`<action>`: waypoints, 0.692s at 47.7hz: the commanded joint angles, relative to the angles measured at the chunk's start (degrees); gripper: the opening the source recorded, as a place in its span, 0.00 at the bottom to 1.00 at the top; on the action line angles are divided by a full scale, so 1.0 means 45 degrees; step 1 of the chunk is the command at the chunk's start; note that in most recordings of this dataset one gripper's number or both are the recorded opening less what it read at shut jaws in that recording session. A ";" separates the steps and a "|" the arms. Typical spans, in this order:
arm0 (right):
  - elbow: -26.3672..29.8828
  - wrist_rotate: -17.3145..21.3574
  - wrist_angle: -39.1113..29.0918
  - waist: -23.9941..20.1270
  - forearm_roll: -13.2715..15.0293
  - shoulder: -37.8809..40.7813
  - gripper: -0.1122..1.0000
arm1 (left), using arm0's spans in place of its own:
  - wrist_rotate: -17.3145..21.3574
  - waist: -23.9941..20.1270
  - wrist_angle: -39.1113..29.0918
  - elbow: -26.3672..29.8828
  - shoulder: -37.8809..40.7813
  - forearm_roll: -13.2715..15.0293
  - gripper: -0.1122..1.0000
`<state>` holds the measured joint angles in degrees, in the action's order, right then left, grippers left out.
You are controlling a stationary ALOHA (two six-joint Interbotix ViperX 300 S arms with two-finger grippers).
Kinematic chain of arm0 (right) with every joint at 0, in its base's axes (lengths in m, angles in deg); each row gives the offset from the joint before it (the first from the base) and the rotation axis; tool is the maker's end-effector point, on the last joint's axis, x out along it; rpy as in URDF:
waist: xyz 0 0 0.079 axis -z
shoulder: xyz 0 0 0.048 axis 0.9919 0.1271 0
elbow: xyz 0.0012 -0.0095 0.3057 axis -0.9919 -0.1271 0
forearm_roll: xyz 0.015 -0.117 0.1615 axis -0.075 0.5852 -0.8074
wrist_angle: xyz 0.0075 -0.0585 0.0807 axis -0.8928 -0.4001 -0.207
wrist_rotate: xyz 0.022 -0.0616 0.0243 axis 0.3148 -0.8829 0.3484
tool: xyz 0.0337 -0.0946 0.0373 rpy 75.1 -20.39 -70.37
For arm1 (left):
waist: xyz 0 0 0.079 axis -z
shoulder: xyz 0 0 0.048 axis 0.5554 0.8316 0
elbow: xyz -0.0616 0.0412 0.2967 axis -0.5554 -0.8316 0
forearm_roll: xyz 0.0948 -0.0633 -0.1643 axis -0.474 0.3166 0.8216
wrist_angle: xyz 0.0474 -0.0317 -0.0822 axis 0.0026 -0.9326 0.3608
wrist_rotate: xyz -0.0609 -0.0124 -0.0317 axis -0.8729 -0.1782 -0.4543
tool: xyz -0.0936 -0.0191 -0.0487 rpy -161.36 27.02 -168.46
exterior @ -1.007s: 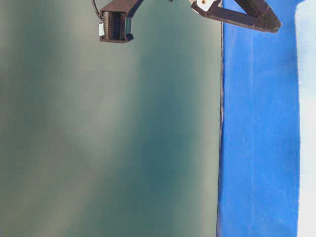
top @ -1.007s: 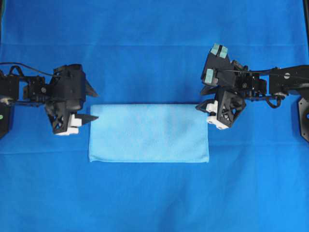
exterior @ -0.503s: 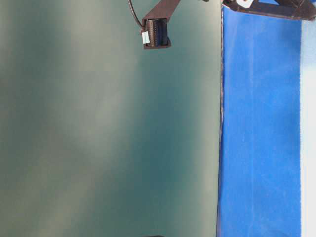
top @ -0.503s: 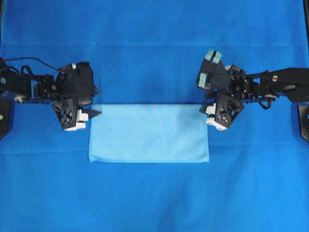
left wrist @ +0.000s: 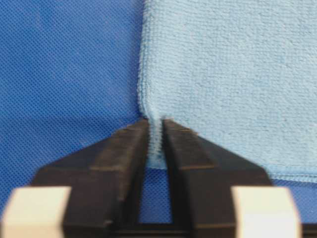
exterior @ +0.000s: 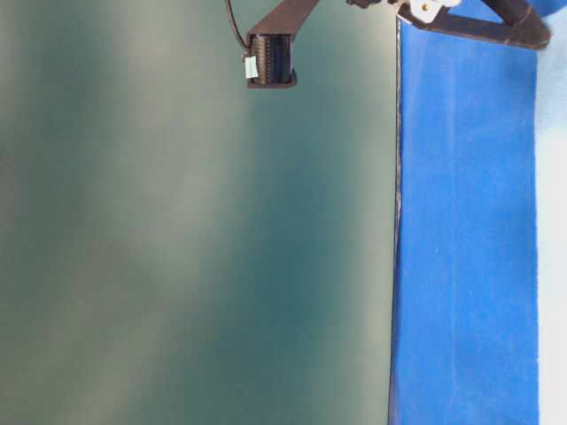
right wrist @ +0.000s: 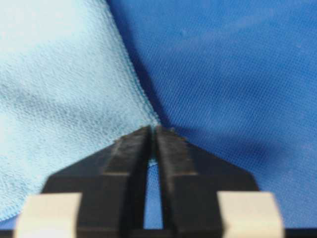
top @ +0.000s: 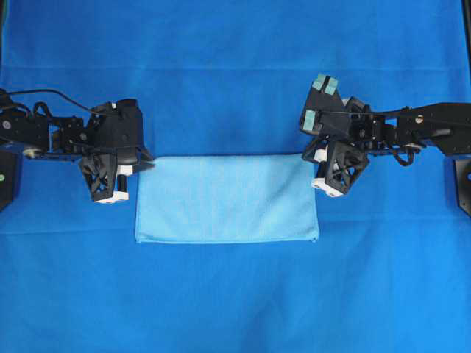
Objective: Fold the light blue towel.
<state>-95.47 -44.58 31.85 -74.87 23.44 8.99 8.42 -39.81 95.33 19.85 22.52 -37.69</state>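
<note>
The light blue towel (top: 227, 198) lies flat as a wide rectangle in the middle of the table. At its far left corner, my left gripper (top: 144, 165) is shut on the towel; in the left wrist view the corner of the towel (left wrist: 233, 74) is pinched between the black fingers of the left gripper (left wrist: 155, 124). My right gripper (top: 310, 157) is shut on the far right corner; the right wrist view shows the right gripper (right wrist: 152, 130) closed on the tip of the towel (right wrist: 59, 94). The table-level view shows only a strip of the towel (exterior: 555, 266).
A dark royal-blue covering (top: 235, 73) spreads over the whole table under the towel. Both arms reach in from the left and right sides. In the table-level view a plain grey-green wall (exterior: 177, 248) fills the left side.
Both grippers moved onto the towel's far corners and went from open to shut, each pinching a corner. The towel's far edge shifted slightly.
</note>
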 commanded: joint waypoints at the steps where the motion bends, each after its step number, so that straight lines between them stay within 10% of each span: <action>1: 0.0078 -0.0020 0.0234 0.0059 0.0039 -0.0117 0.10 | 0.0000 0.0000 -0.0098 0.0137 -0.0117 0.0000 0.14; 33: 0.0645 -0.0078 -0.2070 0.0020 0.0098 -0.3320 0.10 | -0.0176 0.0254 -0.3262 0.0879 -0.5195 0.0000 0.12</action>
<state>-94.07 -44.85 23.94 -74.70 23.53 -2.52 7.63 -39.28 81.09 22.05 3.01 -37.69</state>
